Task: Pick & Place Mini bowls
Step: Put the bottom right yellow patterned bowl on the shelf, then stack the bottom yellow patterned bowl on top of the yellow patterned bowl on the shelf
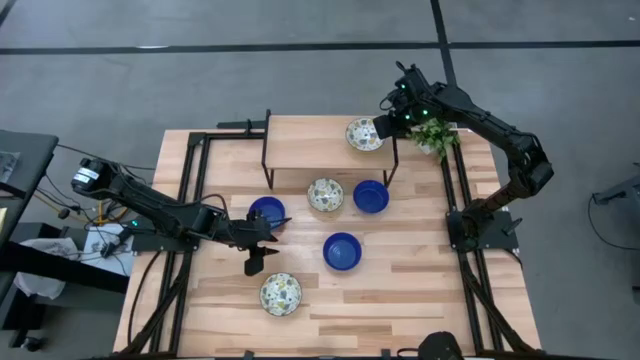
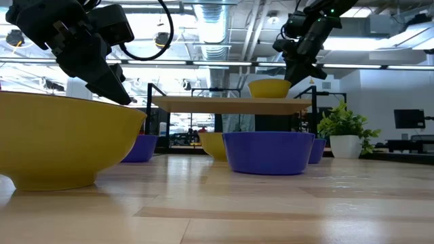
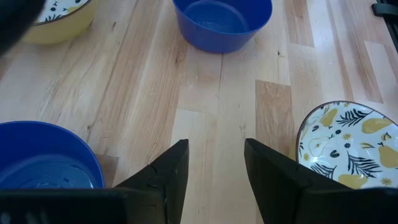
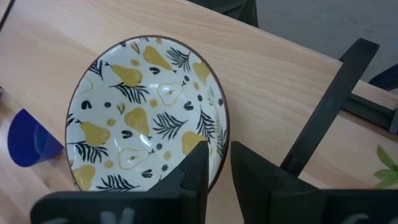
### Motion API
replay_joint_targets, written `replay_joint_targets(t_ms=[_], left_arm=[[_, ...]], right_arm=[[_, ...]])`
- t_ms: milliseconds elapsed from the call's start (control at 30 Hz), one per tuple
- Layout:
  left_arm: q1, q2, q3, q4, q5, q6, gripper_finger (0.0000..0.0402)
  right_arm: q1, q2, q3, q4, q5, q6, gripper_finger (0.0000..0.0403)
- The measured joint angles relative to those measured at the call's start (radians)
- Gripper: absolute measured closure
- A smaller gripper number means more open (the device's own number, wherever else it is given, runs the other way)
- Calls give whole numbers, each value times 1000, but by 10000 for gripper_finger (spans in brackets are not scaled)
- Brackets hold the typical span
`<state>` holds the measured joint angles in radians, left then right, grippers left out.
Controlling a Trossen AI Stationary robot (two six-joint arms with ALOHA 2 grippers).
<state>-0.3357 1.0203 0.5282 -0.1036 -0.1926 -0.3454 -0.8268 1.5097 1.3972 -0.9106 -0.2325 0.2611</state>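
Six mini bowls show in the high view. A patterned cream bowl (image 1: 364, 134) stands on a small raised shelf (image 1: 310, 145) at the table's far side, and my right gripper (image 1: 385, 126) is part open around its right rim. On the table stand a patterned bowl (image 1: 325, 195), three blue bowls (image 1: 370, 196) (image 1: 342, 251) (image 1: 266, 211) and a second patterned bowl (image 1: 281, 294). My left gripper (image 1: 268, 243) is open, hovering between the left blue bowl (image 3: 43, 165) and the near patterned bowl (image 3: 348, 143), touching neither. My right gripper (image 4: 219, 171) is around the rim of the patterned bowl on the shelf without gripping it (image 4: 221, 140), on the side toward the table's right. One finger (image 4: 196, 165) is inside the bowl and the other (image 4: 252, 171) outside. The fingers come from above, slanting. The bowl's base rests on the shelf (image 2: 230, 105).
A small green plant in a white pot (image 1: 435, 138) stands just right of the shelf, close under my right arm. The shelf's dark metal legs (image 4: 323, 118) stand beside the bowl on it. Black frame rails run along the table's left and right edges. Bare wood lies near the table's near right corner.
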Motion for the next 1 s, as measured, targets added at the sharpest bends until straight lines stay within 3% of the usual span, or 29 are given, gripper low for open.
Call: replay_joint_targets(t_ms=[533,733,1000], left_arm=[[0,0,0,6,2,47,247],[-35,0,0,11,64,115,247],[-194,47,-1,126,67,236,247]], right_arm=[[1,-42,76,5,7,-55,219],[24,-169,94,10,47,-119,213],[148,-364,94,-51,94,-183,233]])
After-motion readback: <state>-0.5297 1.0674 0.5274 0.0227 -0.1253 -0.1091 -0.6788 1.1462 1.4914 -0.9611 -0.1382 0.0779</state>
